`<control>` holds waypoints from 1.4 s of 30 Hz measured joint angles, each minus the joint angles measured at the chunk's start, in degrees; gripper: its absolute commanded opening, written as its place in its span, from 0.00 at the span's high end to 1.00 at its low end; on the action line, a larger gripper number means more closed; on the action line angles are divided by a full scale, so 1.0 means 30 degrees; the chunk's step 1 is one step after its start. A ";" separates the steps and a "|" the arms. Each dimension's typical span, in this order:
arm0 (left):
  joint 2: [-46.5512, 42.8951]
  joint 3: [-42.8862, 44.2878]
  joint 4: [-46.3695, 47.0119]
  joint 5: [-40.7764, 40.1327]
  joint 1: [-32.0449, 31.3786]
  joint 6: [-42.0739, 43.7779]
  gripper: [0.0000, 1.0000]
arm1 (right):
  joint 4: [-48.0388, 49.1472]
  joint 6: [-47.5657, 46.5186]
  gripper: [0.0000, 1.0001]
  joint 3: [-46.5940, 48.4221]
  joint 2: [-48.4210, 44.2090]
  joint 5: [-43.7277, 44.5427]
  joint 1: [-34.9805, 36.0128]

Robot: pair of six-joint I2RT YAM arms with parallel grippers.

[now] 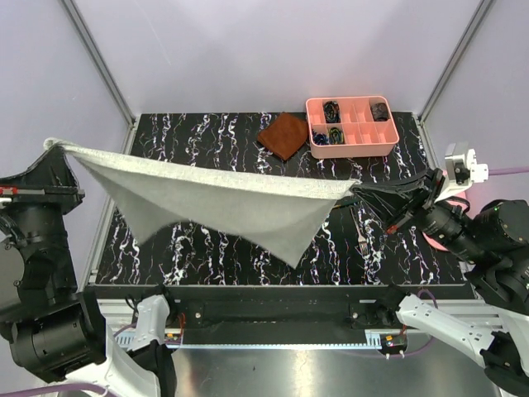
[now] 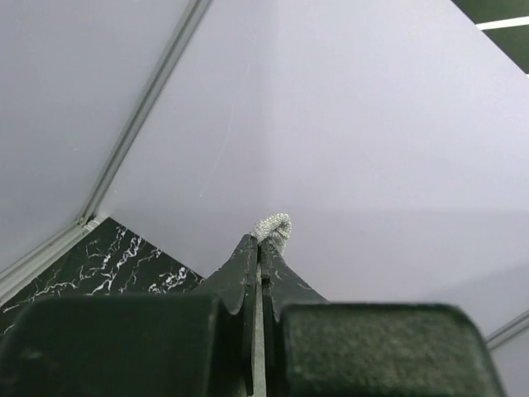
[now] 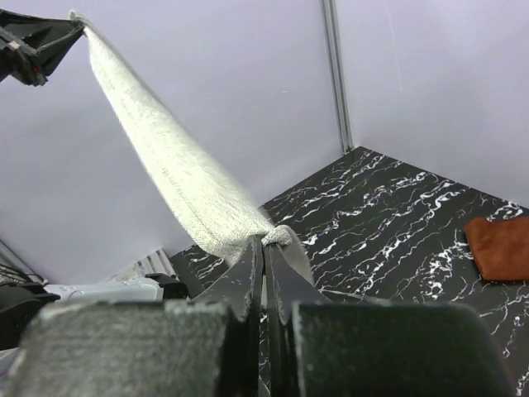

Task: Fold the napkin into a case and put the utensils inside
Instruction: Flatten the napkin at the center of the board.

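Observation:
The light grey napkin hangs stretched in the air above the table, held by two corners, its lower point drooping toward the table's front. My left gripper is shut on its left corner, high at the far left; a tuft of the napkin pokes out past the tips. My right gripper is shut on the right corner, where the napkin runs off up to the left. A silver fork lies on the table below the right gripper. The dark utensil is partly in view by the right gripper's tips.
A pink compartment tray with small dark items stands at the back right. A rust-brown cloth lies left of it, also in the right wrist view. Frame posts rise at the back corners.

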 measured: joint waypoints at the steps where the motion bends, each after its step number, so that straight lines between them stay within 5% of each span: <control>1: 0.0000 0.0131 -0.0131 -0.0117 -0.0007 0.0000 1.00 | -0.0022 0.0007 1.00 0.0000 -0.0022 0.0138 0.0007; 4: 0.0073 -0.0306 -0.0393 -0.0342 -0.0015 -0.0036 1.00 | -0.0160 0.0029 1.00 0.0000 0.0189 0.1508 0.0007; 11: 0.1654 -0.7402 0.1545 0.0707 -0.0109 -0.1078 1.00 | 0.0211 -0.0087 1.00 -0.0226 0.3504 0.5661 -0.0240; 17: 0.7380 -1.0775 0.4000 0.2200 -0.1137 -0.1639 1.00 | 0.2441 0.1144 1.00 -0.2506 0.8415 0.2936 -0.5836; 29: 1.8746 -0.9522 0.8255 0.2907 -0.3395 -0.2040 1.00 | 0.5107 0.1151 1.00 -0.1122 1.8877 0.0743 -0.9209; 33: 2.0036 -0.8677 0.8429 0.3002 -0.3504 -0.2033 1.00 | 0.5588 0.1158 1.00 0.1217 2.1580 -0.0495 -0.9668; 42: 2.0072 -0.8174 0.8852 0.3075 -0.3395 -0.1639 1.00 | 0.5872 0.1290 1.00 0.1661 2.2076 -0.1989 -0.9726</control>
